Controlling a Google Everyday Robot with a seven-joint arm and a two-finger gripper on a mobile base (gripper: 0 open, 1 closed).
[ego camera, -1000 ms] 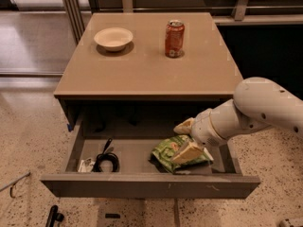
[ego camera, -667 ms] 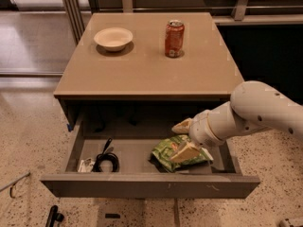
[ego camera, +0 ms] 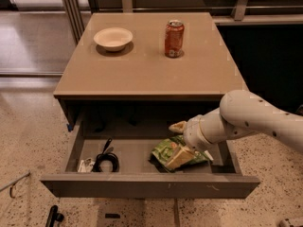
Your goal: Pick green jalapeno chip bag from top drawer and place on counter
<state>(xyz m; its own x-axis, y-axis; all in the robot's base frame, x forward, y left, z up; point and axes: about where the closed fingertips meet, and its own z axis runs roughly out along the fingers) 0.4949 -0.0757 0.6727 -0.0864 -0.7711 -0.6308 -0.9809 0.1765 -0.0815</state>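
The green jalapeno chip bag (ego camera: 164,151) lies crinkled on the grey floor of the open top drawer (ego camera: 147,186), right of its middle. My gripper (ego camera: 179,142) reaches in from the right on a white arm and sits right over the bag. Its fingers are spread apart: one tan finger (ego camera: 177,126) points left above the bag's far edge, and the other lies on the bag's near right part. The bag rests on the drawer floor. The tan counter (ego camera: 142,67) above the drawer is partly bare at its front.
A white bowl (ego camera: 113,38) stands at the back left of the counter and a red soda can (ego camera: 173,38) at the back middle. A black coiled cable (ego camera: 106,161) and a small white item (ego camera: 85,165) lie in the drawer's left part. Speckled floor surrounds the table.
My gripper has shifted slightly to the left over the bag. The bag, the drawer and the things on the counter have not moved.
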